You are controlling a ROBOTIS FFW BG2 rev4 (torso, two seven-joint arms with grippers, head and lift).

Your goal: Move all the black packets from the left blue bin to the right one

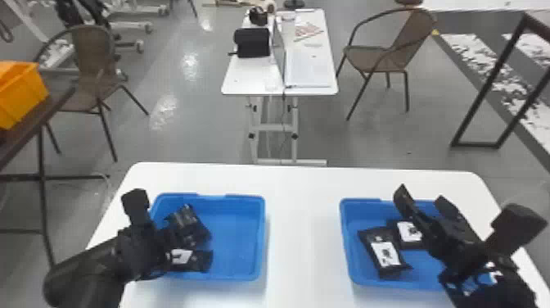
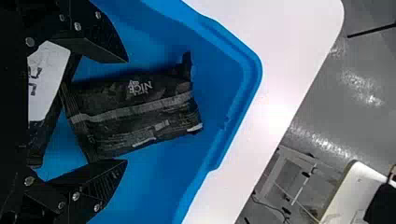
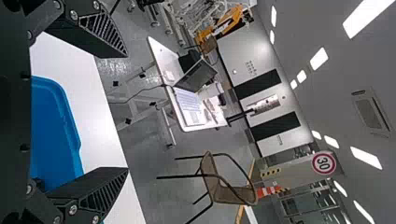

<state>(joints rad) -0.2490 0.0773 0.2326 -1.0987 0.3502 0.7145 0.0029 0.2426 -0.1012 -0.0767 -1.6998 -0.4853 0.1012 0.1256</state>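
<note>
The left gripper (image 1: 143, 247) is over the left blue bin (image 1: 263, 233), jaws spread wide and gripping nothing. A black packet (image 2: 140, 107) lies in the gap between its fingers and runs out past the tips. A packet with a white label (image 2: 44, 79) lies crosswise farther back, toward the jaws' base. Beyond the tips stand the bin's wall and corner, then the white table (image 1: 303, 229).

The right gripper (image 1: 422, 198) is above the right blue bin (image 1: 344, 245), jaws wide open and empty. Two labelled packets, one (image 1: 384, 256) and another (image 1: 409, 231), lie in the bin to the left of its jaws. Past both grippers, across the floor, are a small table (image 1: 241, 82) with a laptop (image 1: 309, 67), and a chair (image 1: 413, 41).
</note>
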